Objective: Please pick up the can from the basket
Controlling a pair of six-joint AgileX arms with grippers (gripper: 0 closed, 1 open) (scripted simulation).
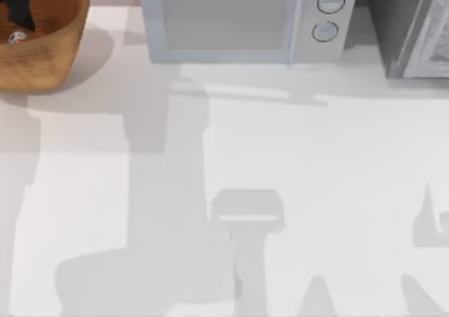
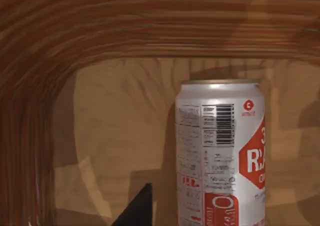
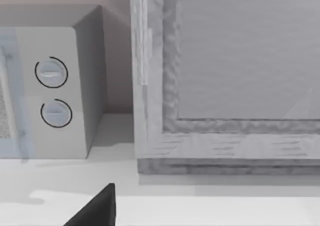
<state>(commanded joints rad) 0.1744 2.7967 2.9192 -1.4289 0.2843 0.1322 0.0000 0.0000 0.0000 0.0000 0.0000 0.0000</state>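
Top view: your left gripper reaches into the basket, upper left, approaching the can (jaw state cannot be told); next, straddle and close.

Top view looks straight down on the counter, basket at its far-left corner, microwave along the far edge. Left wrist view sits inside the basket, very near the can. Right wrist view faces the far edge low and close, sharing the microwave.
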